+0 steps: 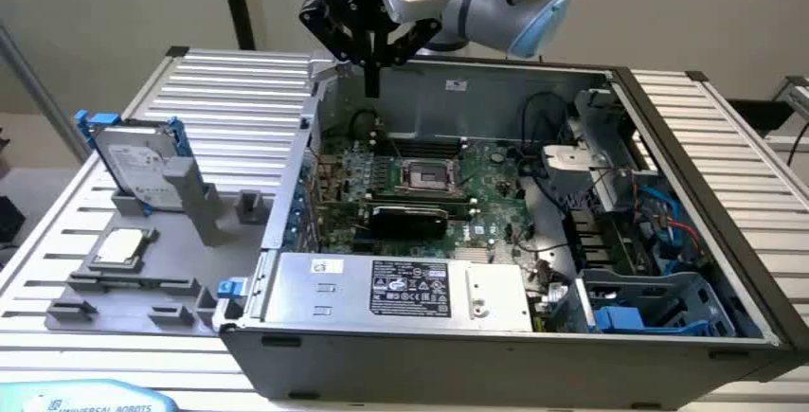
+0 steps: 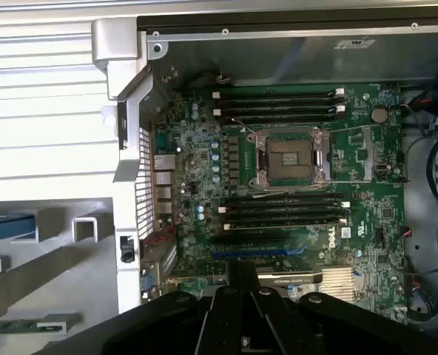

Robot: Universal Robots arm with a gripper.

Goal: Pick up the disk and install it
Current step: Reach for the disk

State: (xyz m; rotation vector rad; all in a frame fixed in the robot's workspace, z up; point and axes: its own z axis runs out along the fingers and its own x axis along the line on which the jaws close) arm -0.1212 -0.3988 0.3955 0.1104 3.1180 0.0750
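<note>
a slatted metal tabletop [image 1: 227, 90] carries an open computer case [image 1: 689, 170] lying on its side. inside it are a green motherboard [image 1: 418, 180] with an empty processor socket and a silver power supply box [image 1: 392, 284] with a black label. an empty blue drive bay [image 1: 645, 303] sits in the case's corner on the exterior view's right.

beside the case, on the exterior view's left, is a grey holder block [image 1: 139, 284]. the disk [image 1: 136, 161] stands upright on edge in it, in its blue carrier frame, with the white label facing out. a small square cpu chip [image 1: 120, 246] lies flat on the block, just in front of the disk.

the gripper [image 1: 373, 90] hangs above the far wall of the case, well apart from the disk. in the wrist view the gripper [image 2: 241, 277] looks straight down on the motherboard. it appears pressed together and holds nothing.

the disk is not yet picked up, so the work looks to be at the approach. a good pick calls for a spread gripper centred over the disk's top edge. it should close on the flat faces, clear of the cpu chip. a straight lift would keep the carrier from catching in its slot.
</note>
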